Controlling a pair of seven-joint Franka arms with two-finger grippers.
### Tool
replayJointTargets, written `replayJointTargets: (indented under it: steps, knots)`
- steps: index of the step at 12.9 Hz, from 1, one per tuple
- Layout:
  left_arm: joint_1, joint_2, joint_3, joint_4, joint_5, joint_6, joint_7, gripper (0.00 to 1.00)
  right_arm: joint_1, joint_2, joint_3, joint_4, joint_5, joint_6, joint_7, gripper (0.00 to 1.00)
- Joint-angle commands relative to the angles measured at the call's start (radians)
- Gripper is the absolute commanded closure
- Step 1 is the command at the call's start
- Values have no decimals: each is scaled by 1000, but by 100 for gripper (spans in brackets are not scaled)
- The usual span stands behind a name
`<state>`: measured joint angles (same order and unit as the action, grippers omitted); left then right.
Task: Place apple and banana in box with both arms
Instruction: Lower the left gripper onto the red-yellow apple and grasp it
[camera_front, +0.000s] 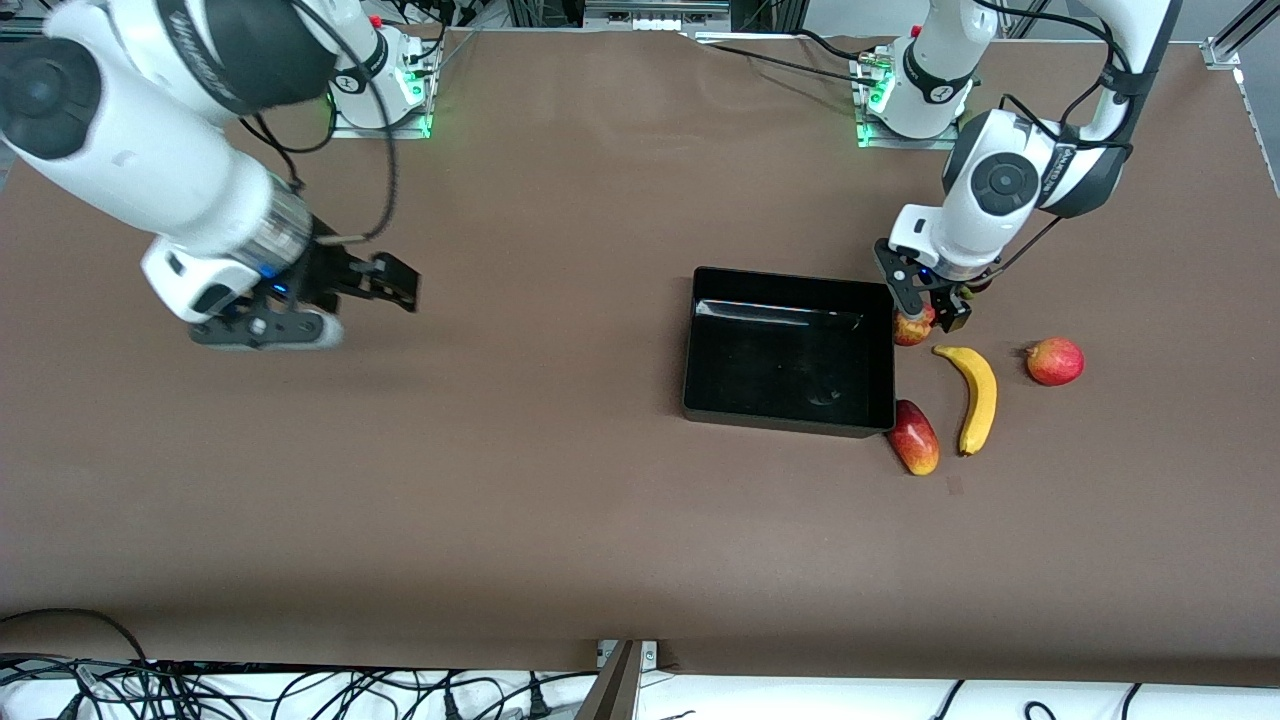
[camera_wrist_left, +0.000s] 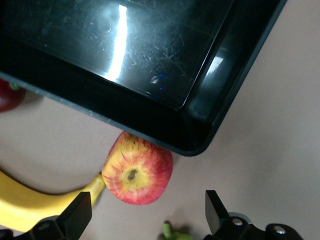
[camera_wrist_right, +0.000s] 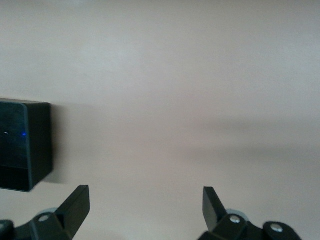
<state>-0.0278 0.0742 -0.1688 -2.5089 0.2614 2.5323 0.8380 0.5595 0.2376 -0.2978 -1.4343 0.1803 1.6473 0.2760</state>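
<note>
L tool (camera_front: 925, 305) spread over apple (camera_wrist_left: 138, 169) by box (camera_front: 790, 405), prob. not touching; R tool (camera_front: 385, 285) spread, moving.

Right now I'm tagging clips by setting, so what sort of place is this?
Probably a robotics lab bench: two bolted-down arms, left gripper over the apple, right gripper moving, brown-covered table, loose cables.

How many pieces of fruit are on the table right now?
4: the apple under the left gripper beside the box, the banana, a round red fruit and an oblong red fruit nearby.
</note>
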Motion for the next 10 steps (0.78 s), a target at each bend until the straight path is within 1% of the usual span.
replayJointTargets:
  steps: [1, 2, 3, 4, 6, 10]
  knots:
    - [12, 9, -3, -18, 84, 75, 43, 0, -109, -141, 87, -164, -68, 17, -69, 0]
    - [17, 31, -1, -16, 105, 109, 44, 0, -197, -162, 147, -181, -70, 16, -102, 0]
    - [46, 57, -3, -16, 129, 146, 44, 0, -286, -178, 211, -193, -70, 16, -147, 0]
    - [77, 90, -3, -16, 142, 185, 47, 0, -350, -188, 254, -199, -70, 9, -181, 0]
    - [117, 128, -3, -18, 168, 236, 53, 0, -368, -202, 258, -201, -100, -9, -202, 0]
    - [117, 128, -21, -18, 168, 236, 52, 0, -366, -198, 258, -184, -143, -7, -189, 0]
